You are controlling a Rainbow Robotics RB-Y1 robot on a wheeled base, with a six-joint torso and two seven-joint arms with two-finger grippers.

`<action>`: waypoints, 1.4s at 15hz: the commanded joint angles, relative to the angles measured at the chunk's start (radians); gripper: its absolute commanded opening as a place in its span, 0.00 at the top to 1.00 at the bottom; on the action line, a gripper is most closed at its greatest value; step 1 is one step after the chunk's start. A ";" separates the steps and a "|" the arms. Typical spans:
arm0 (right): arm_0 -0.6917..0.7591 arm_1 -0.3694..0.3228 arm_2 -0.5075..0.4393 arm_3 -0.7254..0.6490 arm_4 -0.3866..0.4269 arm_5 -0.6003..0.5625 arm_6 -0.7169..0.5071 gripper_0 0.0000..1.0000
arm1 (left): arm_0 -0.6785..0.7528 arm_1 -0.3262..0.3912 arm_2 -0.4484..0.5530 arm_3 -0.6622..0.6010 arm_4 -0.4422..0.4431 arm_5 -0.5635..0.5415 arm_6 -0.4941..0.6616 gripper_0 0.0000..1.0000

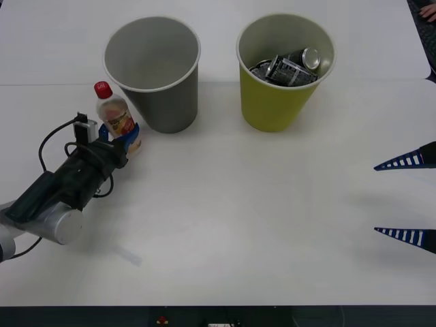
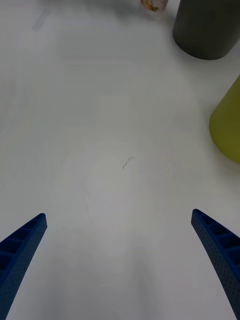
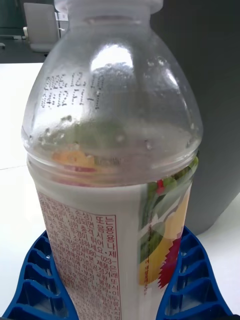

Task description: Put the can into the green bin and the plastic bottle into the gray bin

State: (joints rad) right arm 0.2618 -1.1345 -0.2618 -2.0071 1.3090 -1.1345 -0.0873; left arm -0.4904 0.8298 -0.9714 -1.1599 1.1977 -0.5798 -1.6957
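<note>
Standing between the left pincer's [image 1: 116, 144] fingers, seemingly gripped: plastic bottle [image 1: 117, 120].

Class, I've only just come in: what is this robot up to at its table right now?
It is sorting rubbish. The left gripper has its blue fingers closed around the plastic bottle, which stands upright on the table beside the gray bin. Several cans already lie inside the green bin. The right gripper waits open at the table's right side, holding nothing.
</note>
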 commanded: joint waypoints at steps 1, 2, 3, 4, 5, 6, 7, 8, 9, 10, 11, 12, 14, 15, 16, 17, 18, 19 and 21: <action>0.000 0.000 0.000 0.000 0.000 0.000 0.000 0.00 | 0.062 0.058 0.042 -0.066 -0.029 0.000 0.007 1.00; 0.000 0.000 0.000 0.000 0.000 0.000 0.000 0.00 | 0.092 0.080 0.066 -0.084 -0.067 0.000 0.013 1.00; 0.000 0.000 0.000 0.000 0.000 0.000 0.000 0.00 | 0.122 0.101 0.088 -0.106 -0.101 0.000 0.022 1.00; 0.000 0.000 0.000 0.000 0.000 0.000 0.000 0.00 | 0.165 0.126 0.123 -0.138 -0.144 0.005 0.053 1.00; 0.000 0.000 0.000 0.000 0.000 0.000 0.000 0.00 | 0.213 0.155 0.172 -0.178 -0.207 0.029 0.108 1.00; 0.000 0.000 0.000 0.000 0.000 0.000 0.000 0.00 | 0.254 0.181 0.209 -0.213 -0.259 0.043 0.149 1.00; 0.000 0.000 0.000 0.000 0.000 0.000 0.000 0.00 | 0.316 0.224 0.273 -0.277 -0.340 0.077 0.215 1.00; 0.000 0.000 0.000 0.000 0.000 0.000 0.000 0.00 | 0.374 0.258 0.336 -0.334 -0.406 0.107 0.275 1.00; 0.000 0.000 0.000 0.000 0.000 0.000 0.000 0.00 | 0.423 0.278 0.393 -0.377 -0.466 0.133 0.327 1.00; 0.000 0.000 0.000 0.000 0.000 0.000 0.000 0.00 | 0.480 0.301 0.454 -0.420 -0.538 0.155 0.386 1.00; 0.000 0.000 0.000 0.000 0.000 0.000 0.000 0.00 | 0.516 0.318 0.496 -0.445 -0.598 0.156 0.452 1.00; 0.000 0.000 0.000 0.000 0.000 0.000 0.000 0.00 | 0.549 0.336 0.539 -0.469 -0.676 0.156 0.539 1.00; 0.000 0.000 0.000 0.000 0.000 0.000 0.000 0.00 | 0.615 0.357 0.632 -0.506 -0.840 0.156 0.719 1.00; 0.000 0.000 0.000 0.000 0.000 0.000 0.000 0.00 | 0.645 0.364 0.683 -0.521 -0.946 0.152 0.834 1.00; 0.000 0.000 0.000 0.000 0.000 0.000 0.000 0.00 | 0.667 0.370 0.724 -0.531 -1.044 0.133 0.947 1.00; 0.000 0.000 0.000 0.000 0.000 0.000 0.000 0.00 | 0.690 0.371 0.780 -0.532 -1.179 0.098 1.099 1.00; 0.000 0.000 0.000 0.000 0.000 0.000 0.000 0.00 | 0.708 0.371 0.840 -0.534 -1.322 0.055 1.272 1.00; 0.000 0.000 0.000 0.000 0.000 0.000 0.000 0.00 | 0.714 0.370 0.878 -0.534 -1.412 0.026 1.386 1.00; 0.000 0.000 0.000 0.000 0.000 0.000 0.000 0.00 | 0.716 0.361 0.979 -0.549 -1.644 -0.020 1.627 1.00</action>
State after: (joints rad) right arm 0.2618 -1.1345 -0.2618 -2.0071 1.3090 -1.1345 -0.0872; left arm 0.2245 1.1959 -0.0352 -1.7009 -0.3496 -0.5804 -0.1655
